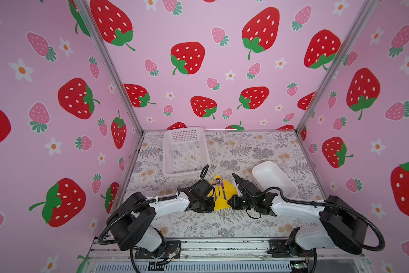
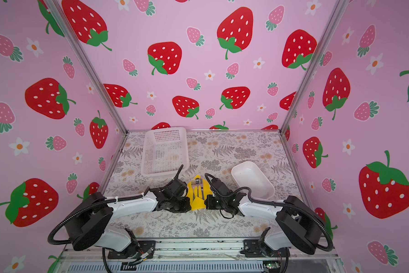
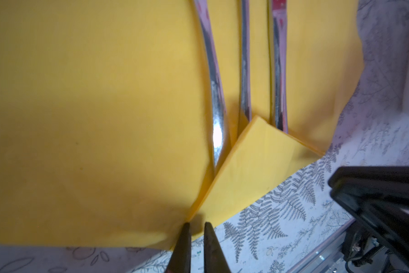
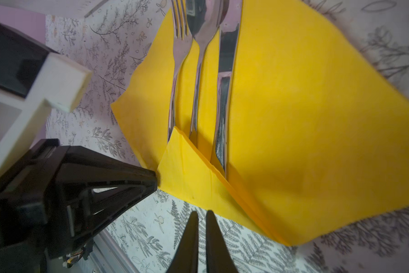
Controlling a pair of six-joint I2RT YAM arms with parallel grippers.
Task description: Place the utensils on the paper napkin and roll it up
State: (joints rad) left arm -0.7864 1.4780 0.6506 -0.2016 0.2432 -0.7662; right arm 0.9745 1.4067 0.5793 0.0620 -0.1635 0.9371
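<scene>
The yellow paper napkin [image 1: 230, 188] [image 2: 207, 189] [image 4: 305, 132] lies as a diamond between my two grippers. On it, side by side, lie the utensils [image 1: 218, 185] [image 2: 198, 185]: a fork [image 4: 178, 47], a spoon [image 4: 203, 26] and a knife [image 4: 227, 59]. The near corner is folded up into a flap [image 4: 187, 175] [image 3: 253, 170] that covers the handle ends. My left gripper [image 3: 197, 223] [image 4: 155, 180] is slightly open, its tips resting at the flap's left corner. Nothing is between the jaws of my shut right gripper [image 4: 200, 212] [image 1: 229, 203], which sits over the tablecloth just off the flap's near edge.
A white mesh basket [image 1: 168, 151] [image 2: 149, 151] stands at the back left, just beyond the left arm. A white oblong tray [image 1: 273, 179] [image 2: 253, 179] sits to the right, close behind the right arm. A floral cloth covers the table, and aluminium rails run along its front edge.
</scene>
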